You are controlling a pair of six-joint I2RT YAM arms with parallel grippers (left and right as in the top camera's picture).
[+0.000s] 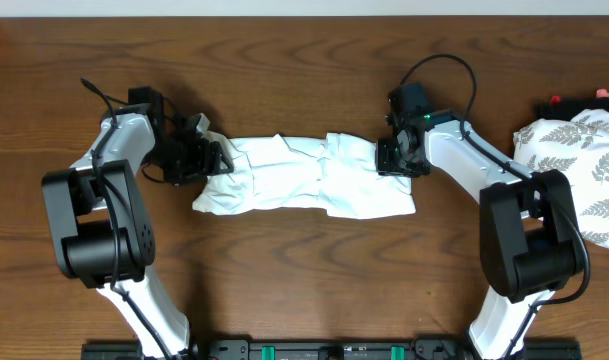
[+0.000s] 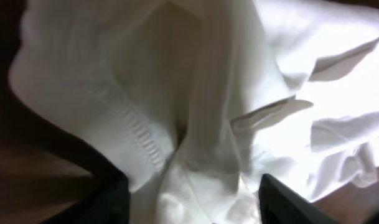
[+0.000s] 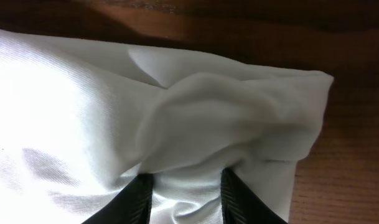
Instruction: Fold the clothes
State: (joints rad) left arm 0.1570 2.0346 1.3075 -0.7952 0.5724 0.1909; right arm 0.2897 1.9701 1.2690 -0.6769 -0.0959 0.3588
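Note:
The clothes (image 1: 304, 180) are a white T-shirt lying as a long rumpled strip across the middle of the table. My left gripper (image 1: 212, 158) is at the strip's left end. In the left wrist view its jaws stand wide apart, and a bunched ribbed hem of the clothes (image 2: 239, 93) lies between the fingers of this gripper (image 2: 195, 202). My right gripper (image 1: 394, 160) sits at the strip's upper right corner. In the right wrist view this gripper (image 3: 184, 199) is part open over a raised fold of the clothes (image 3: 145, 112). No chest graphic shows.
A white cloth with a grey fern-leaf print (image 1: 584, 170) lies at the right edge of the table. A small red and black object (image 1: 564, 103) sits behind it. Bare wooden table (image 1: 304, 280) surrounds the shirt.

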